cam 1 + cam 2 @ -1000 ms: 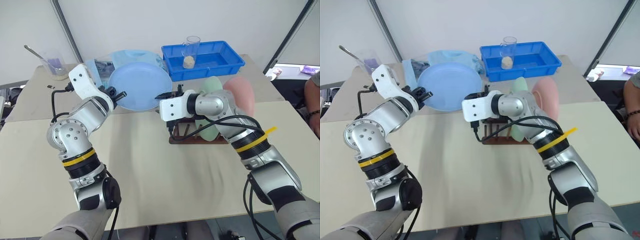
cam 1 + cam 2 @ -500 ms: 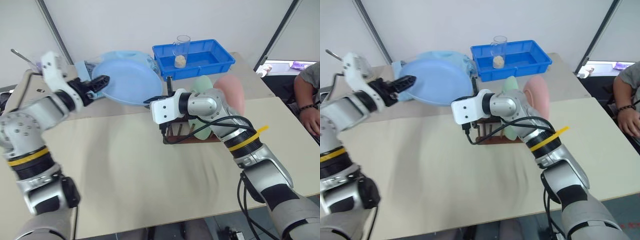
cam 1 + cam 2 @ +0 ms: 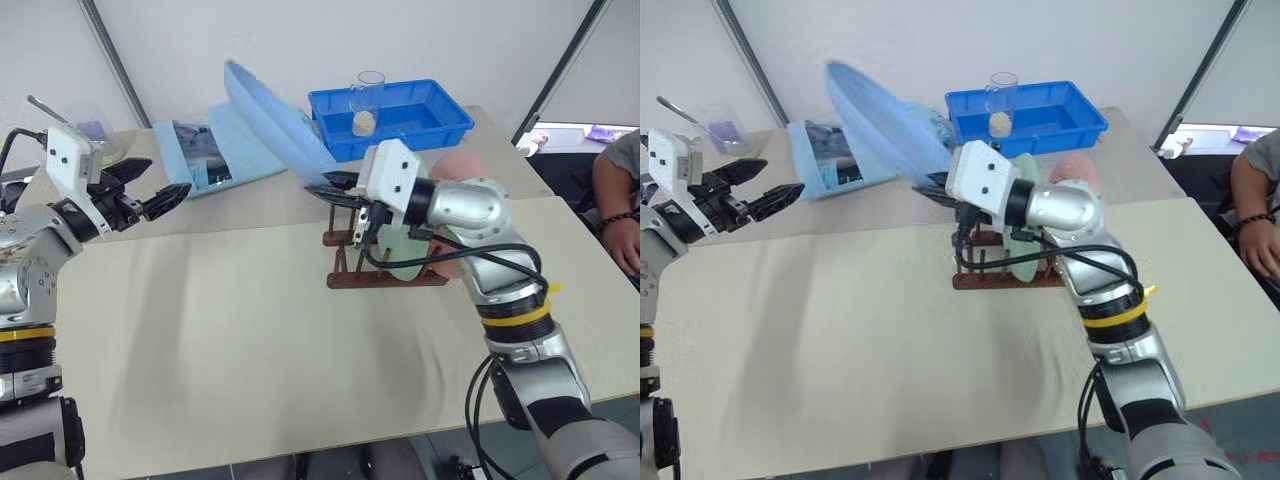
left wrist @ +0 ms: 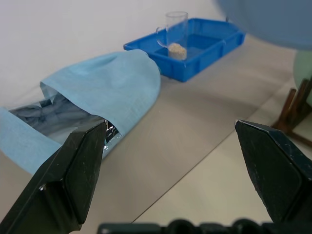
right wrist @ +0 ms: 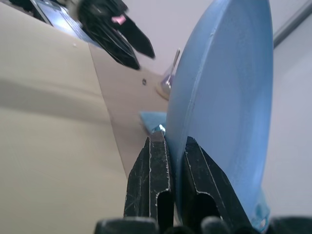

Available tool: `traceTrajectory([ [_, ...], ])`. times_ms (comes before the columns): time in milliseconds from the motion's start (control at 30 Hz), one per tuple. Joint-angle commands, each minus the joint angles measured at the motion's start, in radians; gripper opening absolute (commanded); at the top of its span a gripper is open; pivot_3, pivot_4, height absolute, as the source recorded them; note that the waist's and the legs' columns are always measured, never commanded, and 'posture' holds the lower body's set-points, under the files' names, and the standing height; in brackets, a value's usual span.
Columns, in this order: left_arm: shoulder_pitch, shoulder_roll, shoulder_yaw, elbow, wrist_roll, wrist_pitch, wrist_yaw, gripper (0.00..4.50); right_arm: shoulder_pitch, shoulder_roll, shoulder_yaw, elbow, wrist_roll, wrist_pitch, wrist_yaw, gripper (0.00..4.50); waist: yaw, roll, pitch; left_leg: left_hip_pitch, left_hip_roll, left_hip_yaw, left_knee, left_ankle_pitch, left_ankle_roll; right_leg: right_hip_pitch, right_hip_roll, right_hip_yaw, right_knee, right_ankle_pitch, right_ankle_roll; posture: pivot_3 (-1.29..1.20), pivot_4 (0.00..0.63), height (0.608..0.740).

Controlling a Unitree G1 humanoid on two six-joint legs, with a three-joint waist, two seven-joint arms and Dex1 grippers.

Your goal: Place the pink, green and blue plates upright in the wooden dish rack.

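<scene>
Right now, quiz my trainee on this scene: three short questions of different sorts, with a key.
1. True or false: the right gripper is shut on the blue plate.
2. Which plates stand in the rack? A) green and pink B) blue and pink C) none
3. Fill in: the left gripper is ____ and holds nothing.

Key: 1 true. 2 A: the green plate and pink plate are in it. 3 open.
</scene>
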Motion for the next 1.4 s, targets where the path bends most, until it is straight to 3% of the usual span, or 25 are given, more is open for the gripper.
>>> traceTrajectory([
  [33,-0.031,0.001,0.049,-0.034,-0.078,0.057,-0.031,4.48,0.003,-0.009,-0.019,-0.061,0.024,-0.018,0.000,0.00,-0.003,0.000,0.000,0.000,0.000,0.000,0.000,0.000,0.000,0.000,0.000,0.000,0.000,0.000,0.000,0.00,0.150,0.740],
  [267,0.172,0.094,-0.114,-0.267,0.021,-0.060,-0.274,4.48,0.011,0.017,-0.171,-0.185,0.324,0.371,-0.072,0.00,-0.013,0.000,0.000,0.000,0.000,0.003,-0.002,0.000,0.001,-0.003,-0.002,0.001,0.000,0.001,-0.002,0.00,0.150,0.740],
  [433,0.210,0.075,-0.179,-0.400,0.022,-0.090,-0.343,4.48,0.064,0.024,-0.299,-0.322,0.599,0.707,-0.218,0.00,0.006,0.000,0.000,-0.002,0.000,0.003,-0.001,0.000,0.001,-0.004,-0.002,0.001,0.000,0.001,-0.002,0.00,0.150,0.740],
  [567,0.188,0.043,-0.194,-0.444,-0.005,-0.069,-0.342,4.48,0.109,0.058,-0.377,-0.407,0.772,0.867,-0.383,0.00,0.016,0.000,0.000,-0.002,0.000,0.004,-0.001,-0.001,0.001,-0.004,-0.002,0.001,-0.001,0.001,-0.002,0.00,0.150,0.740],
  [1000,0.142,0.001,-0.221,-0.435,0.002,-0.093,-0.363,4.48,0.226,0.023,-0.476,-0.520,1.051,0.965,-0.725,0.00,0.017,0.000,0.000,-0.001,0.000,0.005,-0.001,-0.001,0.001,-0.003,-0.002,0.001,-0.001,0.001,-0.002,0.00,0.150,0.740],
  [1400,0.115,-0.030,-0.246,-0.431,0.009,-0.098,-0.374,4.48,0.202,-0.020,-0.395,-0.485,1.229,0.960,-0.981,0.00,0.016,0.000,0.000,0.000,0.000,0.006,-0.001,-0.001,0.001,-0.003,-0.002,0.001,-0.001,0.001,-0.002,0.00,0.150,0.740],
])
